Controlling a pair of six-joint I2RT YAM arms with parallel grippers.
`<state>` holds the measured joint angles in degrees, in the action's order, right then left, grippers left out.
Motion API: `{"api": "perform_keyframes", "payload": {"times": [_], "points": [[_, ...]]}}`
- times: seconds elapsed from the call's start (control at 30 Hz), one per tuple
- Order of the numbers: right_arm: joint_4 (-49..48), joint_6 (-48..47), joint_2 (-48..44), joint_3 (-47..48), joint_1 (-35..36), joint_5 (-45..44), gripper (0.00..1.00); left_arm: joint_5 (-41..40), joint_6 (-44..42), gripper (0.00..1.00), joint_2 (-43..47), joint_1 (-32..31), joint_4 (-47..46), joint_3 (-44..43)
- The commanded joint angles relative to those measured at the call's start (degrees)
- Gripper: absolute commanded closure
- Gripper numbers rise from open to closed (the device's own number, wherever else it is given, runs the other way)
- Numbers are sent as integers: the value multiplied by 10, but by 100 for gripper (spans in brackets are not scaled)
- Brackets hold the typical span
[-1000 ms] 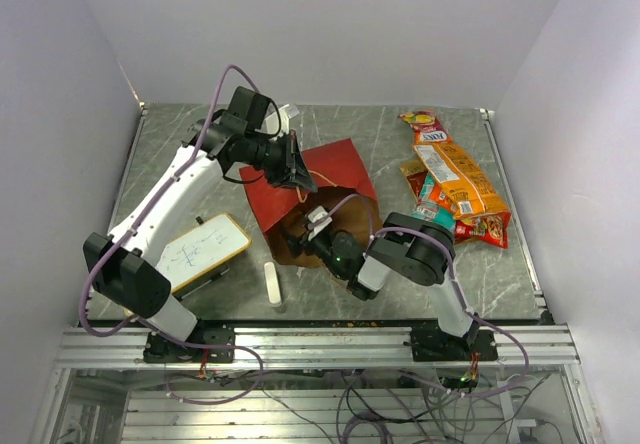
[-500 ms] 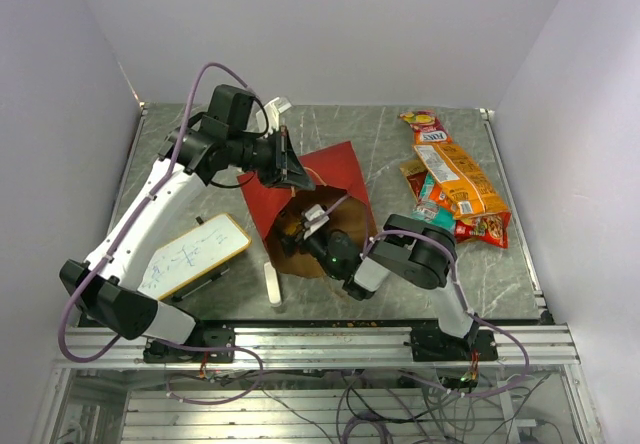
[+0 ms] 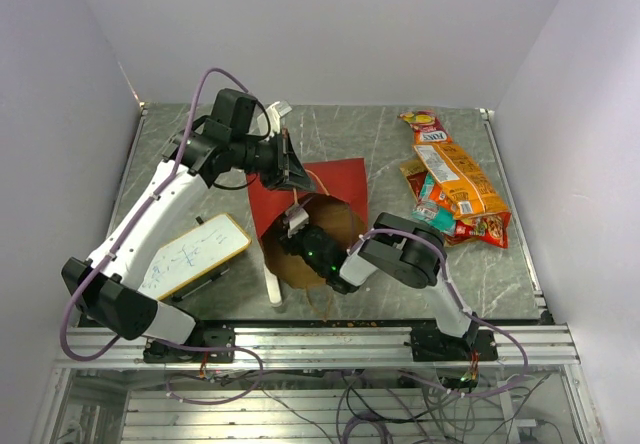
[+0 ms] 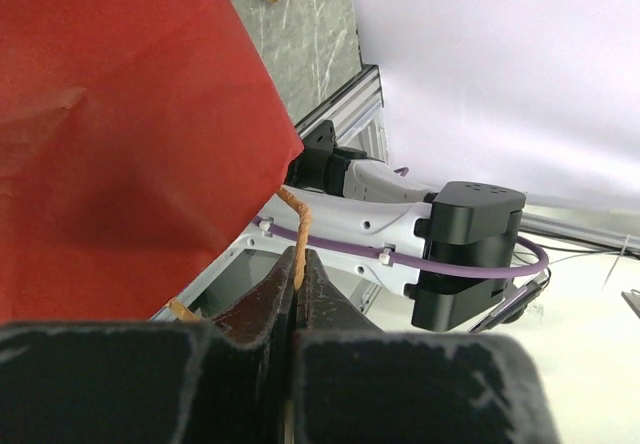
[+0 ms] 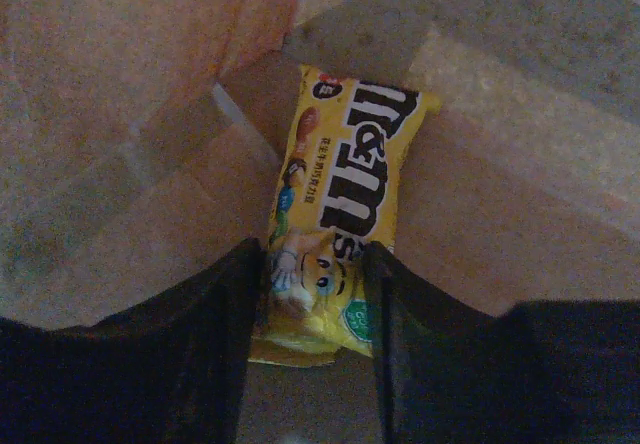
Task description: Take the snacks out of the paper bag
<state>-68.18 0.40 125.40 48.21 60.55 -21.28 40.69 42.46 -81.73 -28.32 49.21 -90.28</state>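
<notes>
1 yellow packet [image 5: 340, 199] lying inside the 1 bag [image 3: 335, 184] | right fingers [image 5: 255, 269] part-open astride its near end, grip we cannot confirm | left fingers [image 4: 298, 269] pinched shut on a handle [image 4: 297, 226] | only our right wrist view shows it; overhead shows a heap [image 3: 455, 179] of at least four more on the tabletop [image 3: 380, 139]

Red paper bag [image 3: 330, 179], seemingly propped open, holds a yellow packet [image 5: 335, 214] lying flat; other snacks [image 3: 455, 179] heaped to its right.
</notes>
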Motion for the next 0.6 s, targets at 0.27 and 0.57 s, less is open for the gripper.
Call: {"api": "perform_keyframes", "payload": {"times": [0.27,0.57], "points": [[65,-13,-80,-43,2,71,89,-21,15,93,7,3,-19,-1],[291,2,-319,-138,13,134,100,-19,58,93,-34,22,-82,-34]]}}
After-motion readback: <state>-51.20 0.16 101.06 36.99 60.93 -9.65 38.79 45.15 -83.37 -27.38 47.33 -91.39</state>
